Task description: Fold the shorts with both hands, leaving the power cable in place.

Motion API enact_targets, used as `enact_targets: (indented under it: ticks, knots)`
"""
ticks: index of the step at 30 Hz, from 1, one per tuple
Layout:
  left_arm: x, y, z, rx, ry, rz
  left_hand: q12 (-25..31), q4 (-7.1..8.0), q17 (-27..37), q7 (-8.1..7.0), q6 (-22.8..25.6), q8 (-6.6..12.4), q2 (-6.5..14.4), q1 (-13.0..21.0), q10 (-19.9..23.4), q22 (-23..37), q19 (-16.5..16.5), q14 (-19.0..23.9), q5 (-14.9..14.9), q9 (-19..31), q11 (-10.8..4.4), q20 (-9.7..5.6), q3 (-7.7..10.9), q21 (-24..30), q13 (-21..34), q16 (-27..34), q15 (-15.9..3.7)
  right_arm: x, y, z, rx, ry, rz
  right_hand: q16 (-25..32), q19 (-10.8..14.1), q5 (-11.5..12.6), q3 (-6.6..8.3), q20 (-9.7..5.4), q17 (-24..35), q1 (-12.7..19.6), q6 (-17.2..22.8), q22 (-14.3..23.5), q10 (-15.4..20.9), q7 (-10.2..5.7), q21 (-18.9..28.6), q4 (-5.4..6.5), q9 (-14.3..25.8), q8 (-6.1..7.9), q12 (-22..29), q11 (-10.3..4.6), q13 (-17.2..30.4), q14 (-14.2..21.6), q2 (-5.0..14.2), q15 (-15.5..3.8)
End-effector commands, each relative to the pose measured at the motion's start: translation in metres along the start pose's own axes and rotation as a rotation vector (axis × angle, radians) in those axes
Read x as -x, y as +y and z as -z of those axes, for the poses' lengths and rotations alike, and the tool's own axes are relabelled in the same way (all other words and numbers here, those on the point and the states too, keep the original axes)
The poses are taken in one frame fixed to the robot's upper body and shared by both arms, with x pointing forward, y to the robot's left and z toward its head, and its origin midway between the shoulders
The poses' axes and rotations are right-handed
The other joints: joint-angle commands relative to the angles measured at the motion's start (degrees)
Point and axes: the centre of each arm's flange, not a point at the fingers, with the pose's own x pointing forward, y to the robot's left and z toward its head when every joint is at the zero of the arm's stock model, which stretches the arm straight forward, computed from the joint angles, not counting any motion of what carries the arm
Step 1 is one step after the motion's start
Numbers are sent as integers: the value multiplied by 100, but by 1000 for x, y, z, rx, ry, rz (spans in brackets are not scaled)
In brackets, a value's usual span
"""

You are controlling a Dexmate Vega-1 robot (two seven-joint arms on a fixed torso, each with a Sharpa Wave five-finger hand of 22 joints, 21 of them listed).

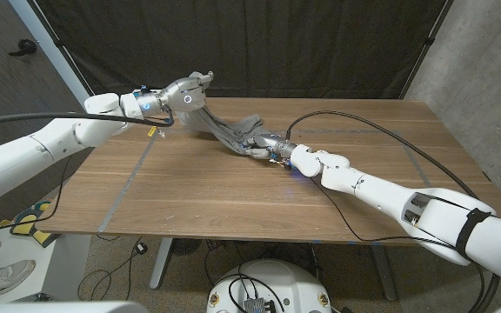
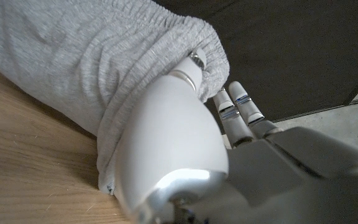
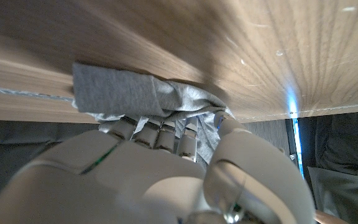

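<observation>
**Both hands on the shorts, fold barely started**

Left hand, up around 10 o'clock on the table, has one end of the grey shorts gripped and lifted. Shorts hang stretched down to the right hand near the middle, fingers part open at the other end. Cable loops off at 2 o'clock, apart from the cloth. I'd say nothing's folded yet, it's all bunched.

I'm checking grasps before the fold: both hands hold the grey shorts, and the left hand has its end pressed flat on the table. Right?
Not quite. The left hand holds its end of the grey shorts lifted above the table, as the head view shows. The right hand is only part open at the other end, low at the tabletop.
</observation>
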Motion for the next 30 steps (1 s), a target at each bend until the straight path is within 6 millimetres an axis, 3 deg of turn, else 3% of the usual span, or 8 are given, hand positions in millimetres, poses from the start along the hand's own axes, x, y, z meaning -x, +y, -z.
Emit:
enact_targets:
  ticks: [1,15,30]
  knots:
    - [-28,-1,18,-52,-118,-108,2,4,17,-27,4,5,79,12,23,6,-5,49,-15,20,6,-18,-42,45,13,15,-1023,-3,5,2,-2,-19,-1,-12,56,-22,18,38,14,63,-45,21,-25,11,-3,-61,4,-17,-21,-10,6,-21,19,-211]
    - [-58,2,19,-55,-198,-211,-24,-7,10,8,-23,5,108,40,22,0,-23,58,-16,6,7,-16,-94,80,4,-6,-1023,-2,6,1,0,-44,12,-44,63,-10,119,29,-17,226,-105,20,-107,3,-15,-217,5,-18,-41,4,7,-88,43,-204]
    - [-92,-2,9,-42,-264,-312,-79,3,13,30,26,0,130,47,31,-8,-23,89,-39,-57,0,-24,-169,125,-52,-9,-1021,-2,13,-13,29,-94,-16,-39,60,-17,155,12,-18,289,-124,20,-114,4,-25,-277,5,-13,-34,-6,8,-100,50,-199]
